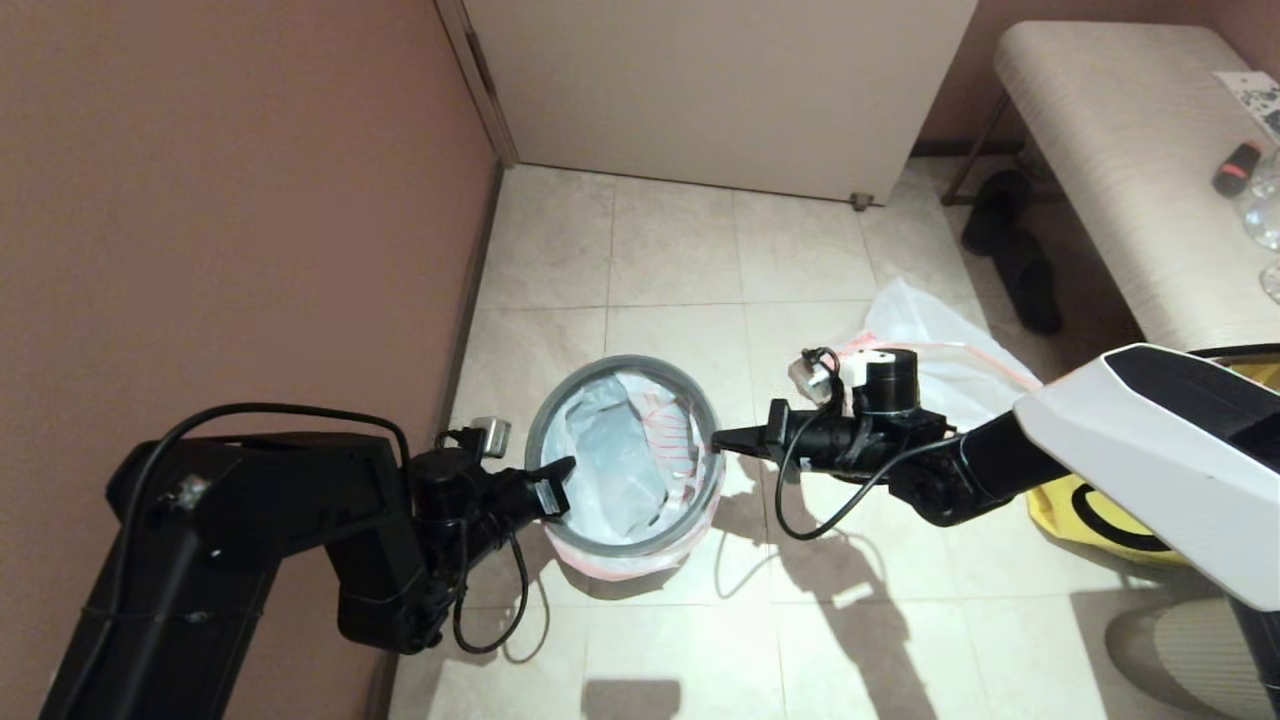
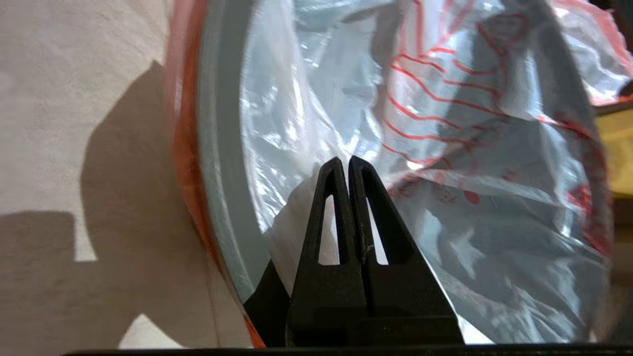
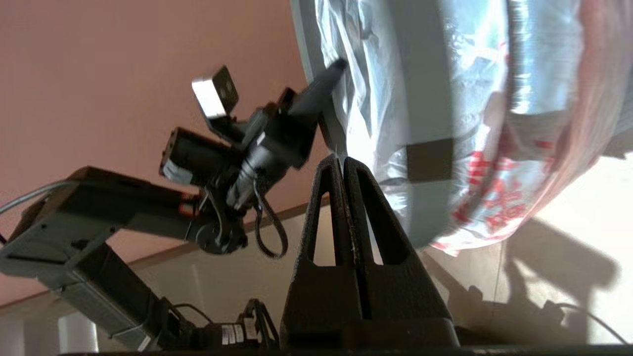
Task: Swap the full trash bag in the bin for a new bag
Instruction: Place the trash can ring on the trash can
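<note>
The bin (image 1: 640, 545) stands on the tiled floor, its grey hoop rim (image 1: 537, 432) pressed over the new bag (image 1: 620, 470). That bag lines the bin, limp and translucent, with red print, and its pink hem folds down outside. My left gripper (image 1: 563, 469) is shut, its tips just over the rim's left side and against the liner (image 2: 445, 163); its fingertips (image 2: 338, 165) hold nothing. My right gripper (image 1: 720, 438) is shut and empty at the rim's right edge (image 3: 428, 148). The full trash bag (image 1: 935, 355) lies on the floor behind my right wrist, its contents hidden.
A brown wall (image 1: 230, 200) runs close along the left of the bin. A yellow bag (image 1: 1085, 525) sits under my right arm. Dark slippers (image 1: 1010, 250) lie beneath a padded bench (image 1: 1120, 150) at the right. A pale door (image 1: 720, 90) closes the far end.
</note>
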You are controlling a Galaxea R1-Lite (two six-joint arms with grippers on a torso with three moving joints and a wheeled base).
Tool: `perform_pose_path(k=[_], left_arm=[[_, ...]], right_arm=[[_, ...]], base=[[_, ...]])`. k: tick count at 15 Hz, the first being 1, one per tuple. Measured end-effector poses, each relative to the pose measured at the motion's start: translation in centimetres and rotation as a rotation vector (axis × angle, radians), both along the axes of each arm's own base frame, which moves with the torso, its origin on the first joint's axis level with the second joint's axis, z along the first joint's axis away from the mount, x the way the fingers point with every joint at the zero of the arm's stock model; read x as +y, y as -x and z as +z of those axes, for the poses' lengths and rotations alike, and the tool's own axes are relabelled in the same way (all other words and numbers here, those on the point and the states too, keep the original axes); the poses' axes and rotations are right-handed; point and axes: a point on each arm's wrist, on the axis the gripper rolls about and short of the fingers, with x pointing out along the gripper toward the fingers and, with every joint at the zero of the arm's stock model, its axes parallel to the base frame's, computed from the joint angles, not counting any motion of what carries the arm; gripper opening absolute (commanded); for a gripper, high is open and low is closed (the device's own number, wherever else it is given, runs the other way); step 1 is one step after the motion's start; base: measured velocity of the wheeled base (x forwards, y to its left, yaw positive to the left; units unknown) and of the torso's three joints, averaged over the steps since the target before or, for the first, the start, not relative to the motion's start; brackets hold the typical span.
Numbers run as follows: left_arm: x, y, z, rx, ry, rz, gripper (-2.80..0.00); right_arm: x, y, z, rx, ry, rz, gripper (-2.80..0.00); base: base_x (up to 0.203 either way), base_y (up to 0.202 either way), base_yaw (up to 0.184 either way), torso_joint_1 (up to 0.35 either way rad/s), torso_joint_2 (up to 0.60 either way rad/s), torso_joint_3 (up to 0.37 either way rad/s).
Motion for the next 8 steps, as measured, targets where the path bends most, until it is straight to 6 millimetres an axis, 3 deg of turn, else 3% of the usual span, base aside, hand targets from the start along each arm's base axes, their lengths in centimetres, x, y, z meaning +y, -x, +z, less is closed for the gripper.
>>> perform_pose_path(k=[4,8], left_arm=[[-0.2,0.0,0.1,-0.002,0.002,-0.005,-2.8],[-0.2,0.0,0.2,-0.006,0.003,-0.005,-2.8]], right_arm=[[1.5,0.6,-0.9,0.02,0.01,0.034,-2.8],[2.5,-0.3,-2.3,0.073,0.034,0.044,-2.8]], base=[[0.0,0.0,0.0,0.0,0.0,0.0],[0.0,0.0,0.0,0.0,0.0,0.0]])
